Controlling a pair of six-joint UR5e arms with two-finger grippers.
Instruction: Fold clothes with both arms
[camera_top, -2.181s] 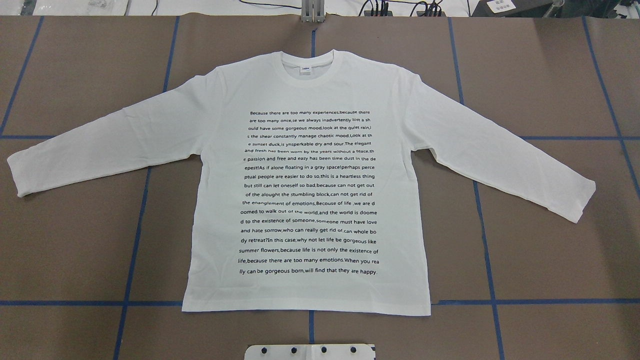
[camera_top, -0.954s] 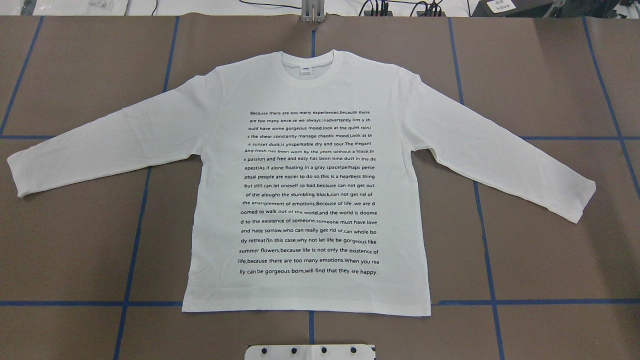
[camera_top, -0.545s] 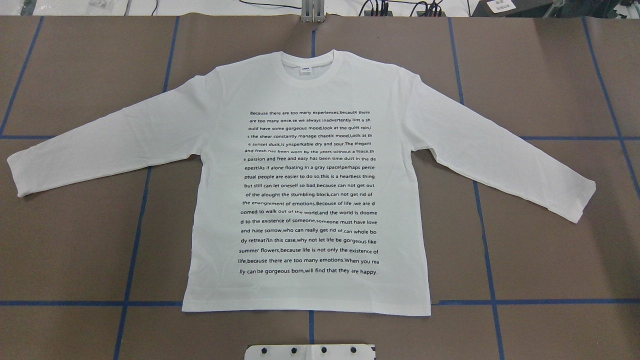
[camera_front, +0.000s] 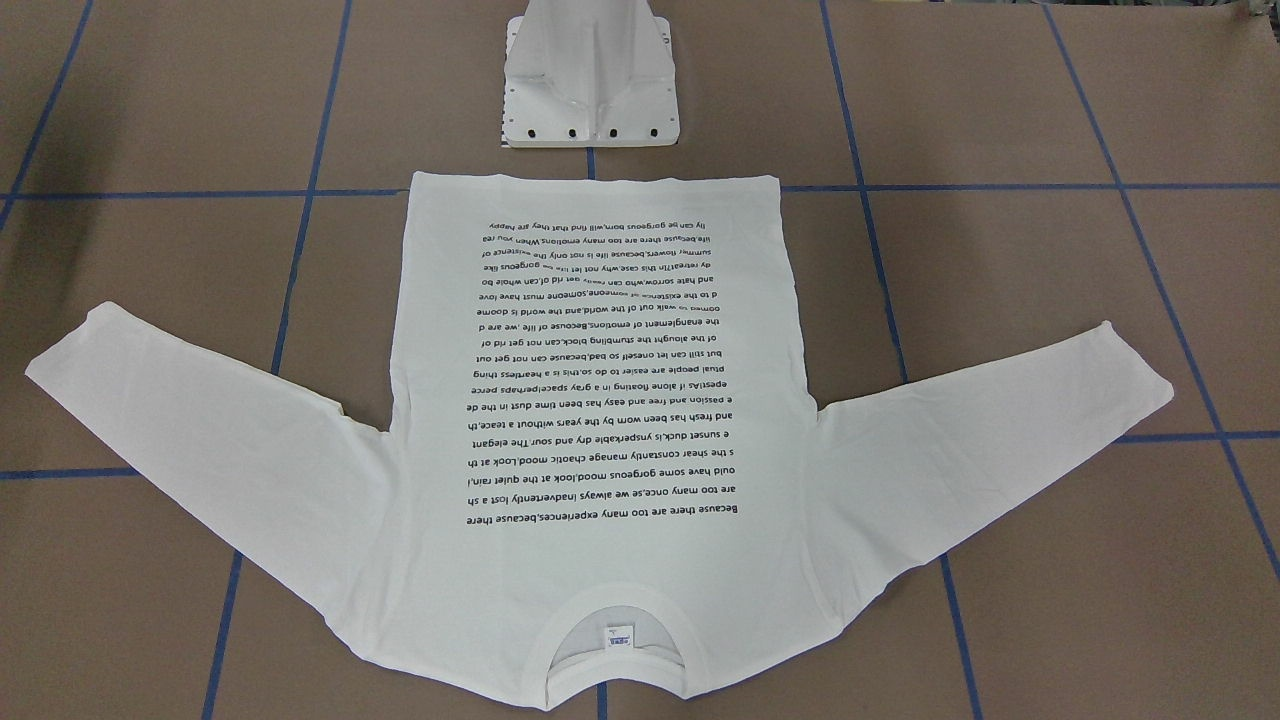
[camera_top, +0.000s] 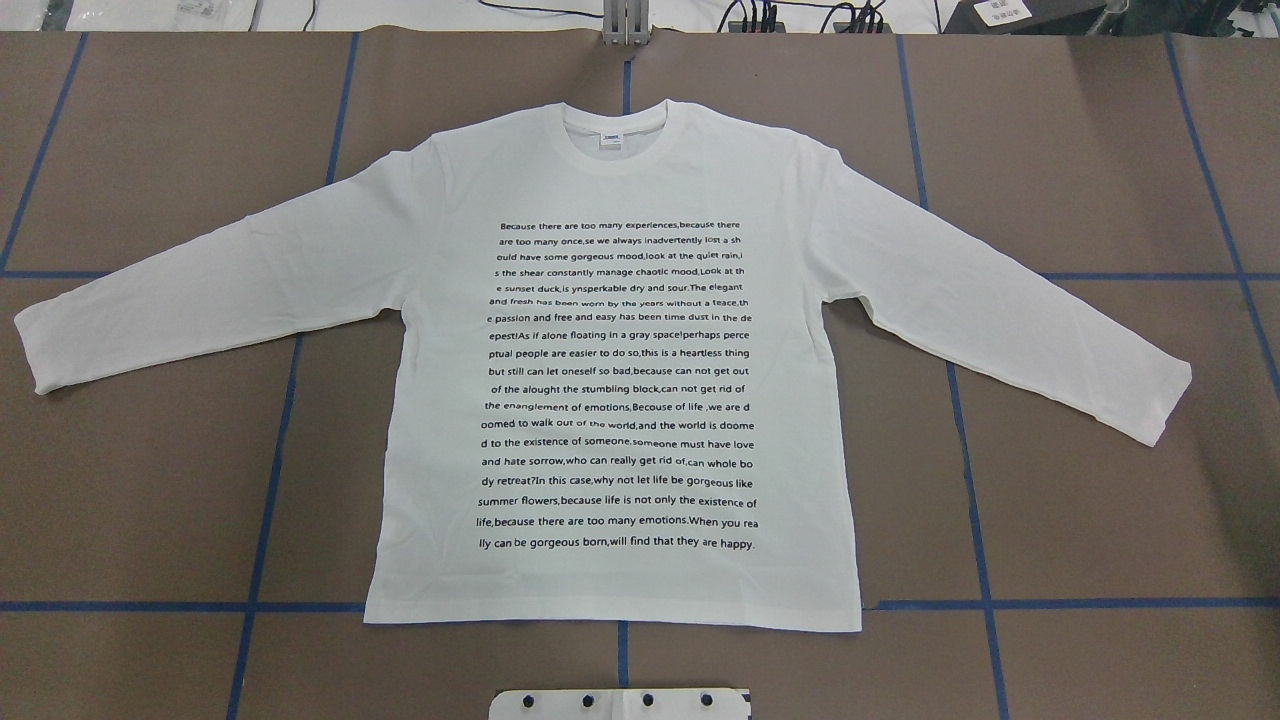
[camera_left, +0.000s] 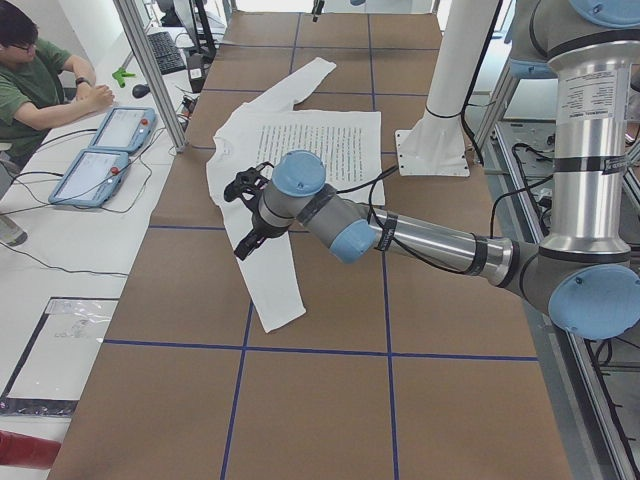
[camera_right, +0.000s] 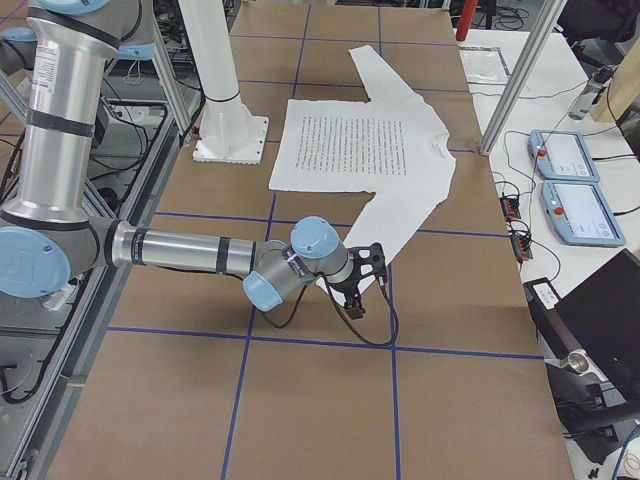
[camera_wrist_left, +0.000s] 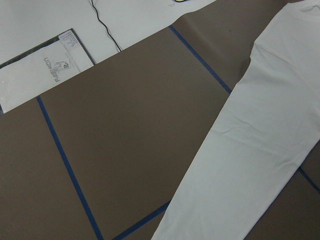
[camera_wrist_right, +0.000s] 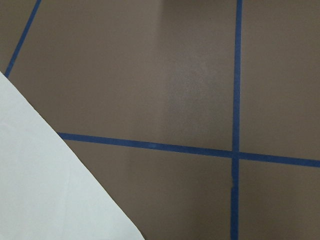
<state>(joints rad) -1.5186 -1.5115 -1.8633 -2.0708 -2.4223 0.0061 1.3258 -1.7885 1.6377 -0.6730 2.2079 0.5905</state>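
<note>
The white long-sleeved T-shirt (camera_top: 620, 180) lies flat on the brown table, printed side up, collar away from the robot and both sleeves spread out to the sides. In the exterior left view my left gripper (camera_left: 245, 215) hovers above the near sleeve (camera_left: 270, 280). In the exterior right view my right gripper (camera_right: 363, 285) hangs over the near sleeve's cuff end (camera_right: 385, 240). Both grippers are open. The wrist views show sleeve cloth (camera_wrist_left: 250, 150) (camera_wrist_right: 45, 190), table, a plastic packet and a cable, no fingers.
The white pedestal base (camera_front: 590, 90) stands just behind the shirt's hem. Blue tape lines (camera_top: 980, 520) grid the table. A person (camera_left: 40, 80) sits at a side desk with teach pendants (camera_left: 110, 140). Aluminium posts (camera_right: 520, 70) stand along the far edge.
</note>
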